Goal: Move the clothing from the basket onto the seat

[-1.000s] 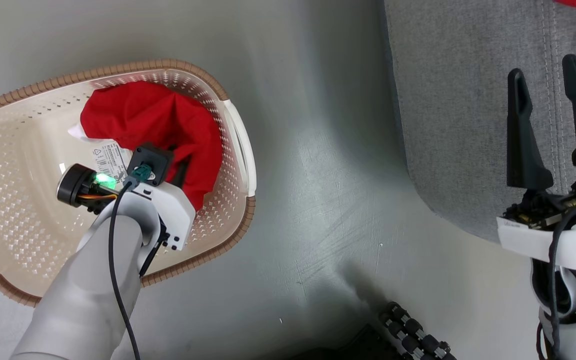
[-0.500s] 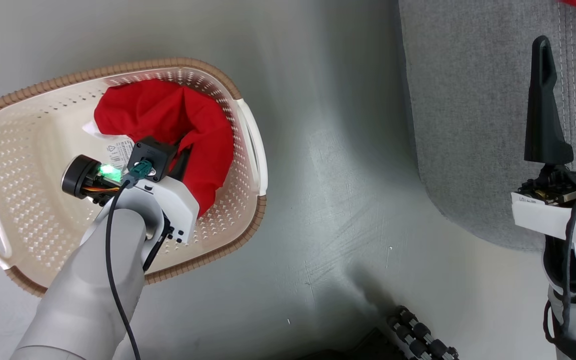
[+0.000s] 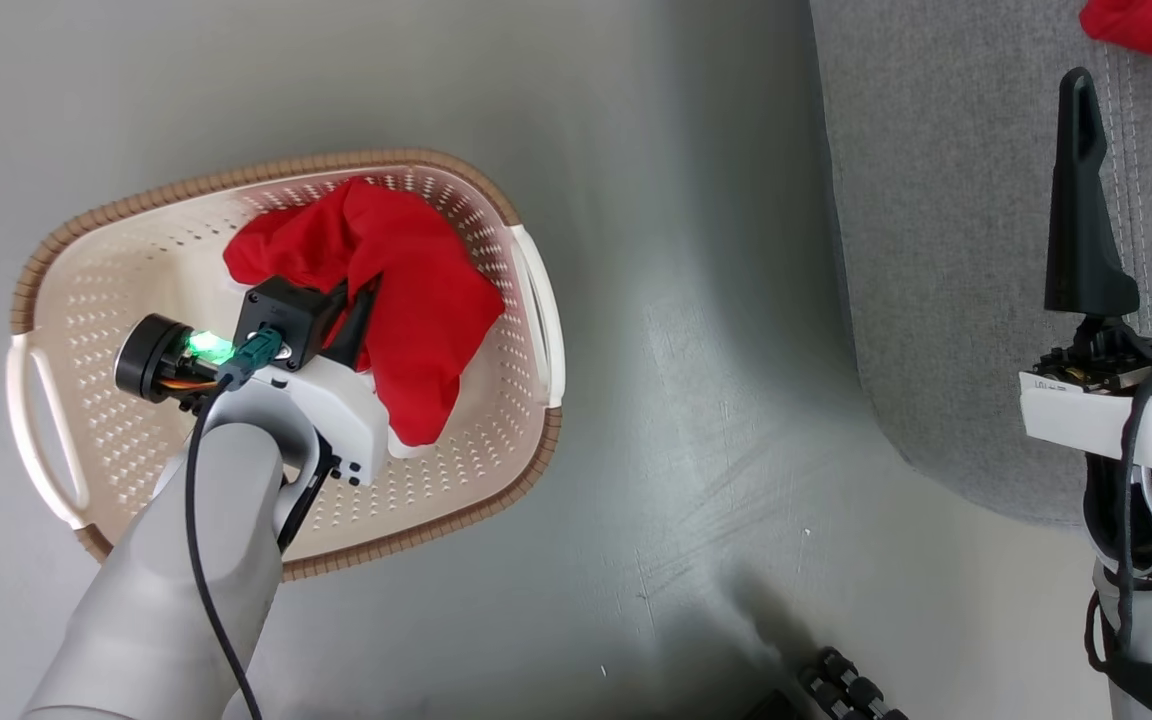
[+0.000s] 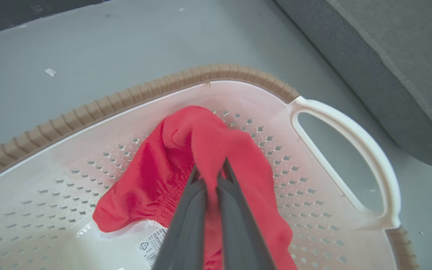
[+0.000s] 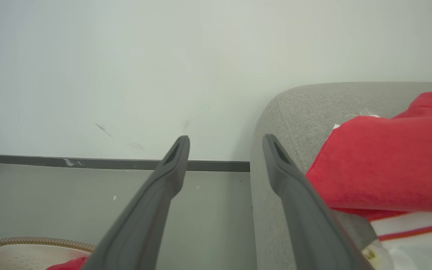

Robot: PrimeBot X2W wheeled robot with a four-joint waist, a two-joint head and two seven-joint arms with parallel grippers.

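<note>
Step in hand: picking the last garment out of the basket.

Left gripper [image 4: 210, 169] is down inside the basket [image 3: 266, 176], with its fingers pinched together on a raised fold of the red garment [image 4: 152, 180]. In the left wrist view the cloth bunches up between them. The rest of the garment slumps against the basket wall on the side nearest the seat [image 3: 936, 260], its low edge by the barcode sticker [image 4: 150, 245]. I can't tell if any of it is off the bottom yet.

The other red garment [image 5: 381, 165] lies on the seat (white trim at its lower edge), so I'd call the task roughly half done.

Right gripper [image 3: 1134, 70] hovers over the seat's edge, fingers wide apart, holding nothing.

Next move, as I read it:
- Lift straight up until the hanging tail clears the rim.
- Carry it right, across the strip of floor [image 3: 696, 400], to the seat.
- Open over the cushion beside the first garment.

The pinch is on one thin fold, so it may slip. The tail could also catch the handle [image 4: 351, 150].
</note>
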